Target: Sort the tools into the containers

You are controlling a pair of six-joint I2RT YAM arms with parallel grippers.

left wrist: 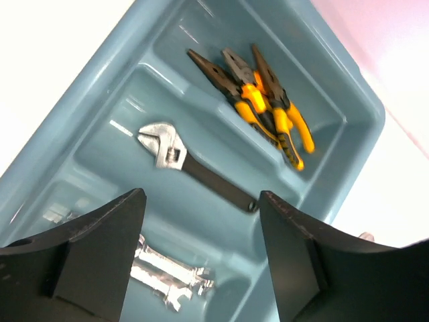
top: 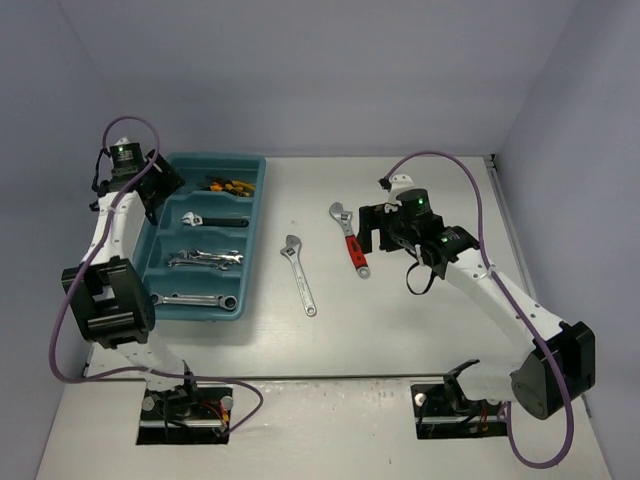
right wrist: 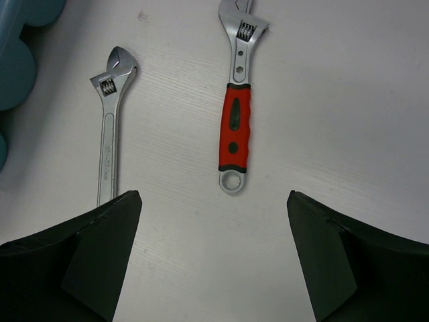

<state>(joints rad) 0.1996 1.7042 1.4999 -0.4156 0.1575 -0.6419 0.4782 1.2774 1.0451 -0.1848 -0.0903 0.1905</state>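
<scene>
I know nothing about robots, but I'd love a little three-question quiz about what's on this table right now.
1. True or false: the red-handled wrench lies inside the tray.
2. How many wrenches lie on the table outside the tray?
3. The tray compartment farthest from the robot holds: A) yellow-handled pliers B) a hammer C) screwdrivers.
Key: 1 false; 2 two, the red-handled one and the silver wrench; 3 A.

No legible text, brand, number or sign on the teal tray (top: pixel 252 215), red-handled wrench (right wrist: pixel 234 127), silver wrench (right wrist: pixel 107 147) or surface (right wrist: pixel 348 100).
</scene>
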